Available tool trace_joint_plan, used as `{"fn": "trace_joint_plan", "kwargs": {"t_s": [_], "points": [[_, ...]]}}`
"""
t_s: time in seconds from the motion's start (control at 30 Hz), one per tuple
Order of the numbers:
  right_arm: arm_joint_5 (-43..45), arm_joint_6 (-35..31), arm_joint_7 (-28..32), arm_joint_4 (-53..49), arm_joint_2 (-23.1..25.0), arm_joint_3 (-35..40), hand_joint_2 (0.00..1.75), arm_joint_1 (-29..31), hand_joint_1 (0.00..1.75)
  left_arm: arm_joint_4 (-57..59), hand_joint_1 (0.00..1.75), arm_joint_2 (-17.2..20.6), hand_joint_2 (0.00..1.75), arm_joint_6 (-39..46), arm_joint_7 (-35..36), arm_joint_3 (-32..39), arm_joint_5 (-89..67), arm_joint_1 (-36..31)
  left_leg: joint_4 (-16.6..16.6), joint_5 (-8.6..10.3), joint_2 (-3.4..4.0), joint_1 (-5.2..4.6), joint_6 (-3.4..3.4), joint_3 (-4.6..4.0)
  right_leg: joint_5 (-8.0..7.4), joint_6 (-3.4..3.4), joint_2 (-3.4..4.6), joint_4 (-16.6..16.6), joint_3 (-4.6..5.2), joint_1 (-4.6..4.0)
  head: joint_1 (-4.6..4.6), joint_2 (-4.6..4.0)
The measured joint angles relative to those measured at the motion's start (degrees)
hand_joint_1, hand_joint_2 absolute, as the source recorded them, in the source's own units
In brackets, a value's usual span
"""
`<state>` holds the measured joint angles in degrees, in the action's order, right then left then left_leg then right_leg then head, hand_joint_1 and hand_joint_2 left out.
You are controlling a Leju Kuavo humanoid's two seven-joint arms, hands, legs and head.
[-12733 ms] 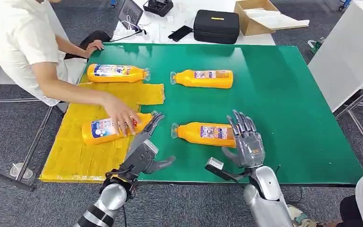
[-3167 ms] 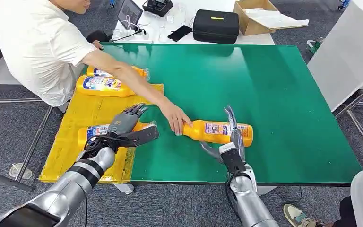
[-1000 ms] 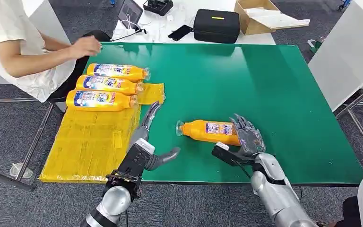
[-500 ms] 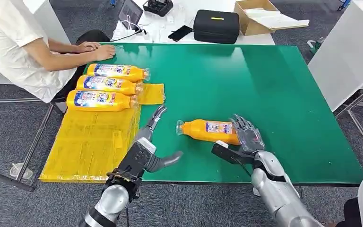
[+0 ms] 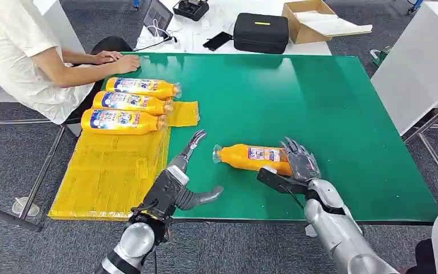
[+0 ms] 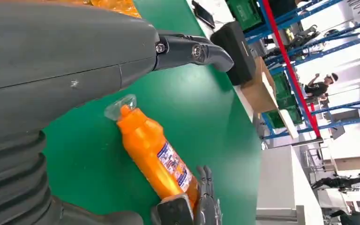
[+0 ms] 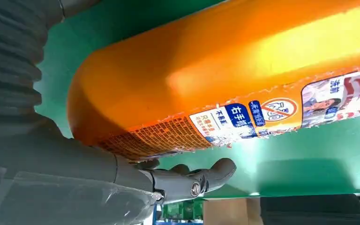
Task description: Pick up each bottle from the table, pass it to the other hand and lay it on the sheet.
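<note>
The green tabletop [image 5: 331, 114] carries all the bottles. A yellow sheet [image 5: 108, 171] covers its near left part, just beside the left hand's fingers on their outer side. A person in a white shirt [image 5: 17, 51] sits at the far left corner, both hands resting on the tabletop edge, well beyond the fingers. Behind the tabletop, far from both hands, sit a black case [image 5: 260, 32] and an open cardboard box [image 5: 311, 20].

Three orange bottles [image 5: 126, 104] lie side by side on the far end of the sheet, caps pointing toward the middle of the tabletop, ahead of the left hand's fingers and apart from them.

A fourth orange bottle [image 5: 252, 158] lies on its side on the bare green surface, between the two hands, its clear cap toward the left hand. The right hand [image 5: 296, 168] is at its base end: the fingers [image 7: 192, 180] are spread and curve around the bottle's bottom, close against it, though I cannot tell whether they actually grip it.

The left hand [image 5: 179, 180] hangs over the tabletop near the sheet's edge, its fingers [image 5: 195, 140] stretched apart and holding nothing, just short of the bottle's cap.
</note>
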<state>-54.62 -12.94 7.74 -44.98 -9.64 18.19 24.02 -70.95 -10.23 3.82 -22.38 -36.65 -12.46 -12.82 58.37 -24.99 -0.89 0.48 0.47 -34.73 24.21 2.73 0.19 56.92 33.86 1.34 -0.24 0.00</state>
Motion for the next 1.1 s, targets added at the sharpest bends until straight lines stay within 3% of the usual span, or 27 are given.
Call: {"fn": "trace_joint_plan", "kwargs": {"t_s": [0.03, 0.33, 0.53, 1.1], "points": [[0.1, 0.0, 0.0, 0.2, 0.0, 0.0, 1.75, 0.0, 1.75, 0.0, 0.00, 0.0, 1.75, 0.0, 0.0, 0.0, 0.1, 0.0, 0.0, 0.00, 0.00, 0.00, 0.00, 0.01, 0.00, 0.00, 0.00, 0.0, -0.01, 0.00, 0.00, 0.00], [3.4, 2.9, 2.1, 2.4, -0.3, -0.1, 1.75, 1.7, 1.75, 0.8, 0.00, 0.0, 1.75, 0.2, -0.1, 0.0, 1.0, -0.1, 0.0, -0.01, 0.02, 0.00, 0.00, 0.26, 0.01, 0.00, 0.02, 0.0, -0.23, -0.01, 0.00, 0.00], [10.3, 7.9, 5.5, 4.2, -0.3, -1.4, 1.75, 2.4, 1.75, 1.4, 0.00, -0.1, 1.75, 1.5, -1.3, 0.0, 1.2, -0.4, 0.0, -0.02, 0.06, 0.02, 0.00, 0.46, 0.01, 0.00, 0.04, 0.0, -0.39, -0.02, -0.02, 0.02], [15.3, 7.9, 8.9, 6.9, 0.1, -3.4, 1.75, 1.9, 1.75, 2.3, 0.00, -0.3, 1.75, 1.9, -2.4, -0.2, 3.4, -0.6, 0.0, -0.04, 0.05, 0.03, 0.00, 0.75, 0.01, 0.00, 0.04, 0.0, -0.69, -0.04, -0.02, 0.00]]}}
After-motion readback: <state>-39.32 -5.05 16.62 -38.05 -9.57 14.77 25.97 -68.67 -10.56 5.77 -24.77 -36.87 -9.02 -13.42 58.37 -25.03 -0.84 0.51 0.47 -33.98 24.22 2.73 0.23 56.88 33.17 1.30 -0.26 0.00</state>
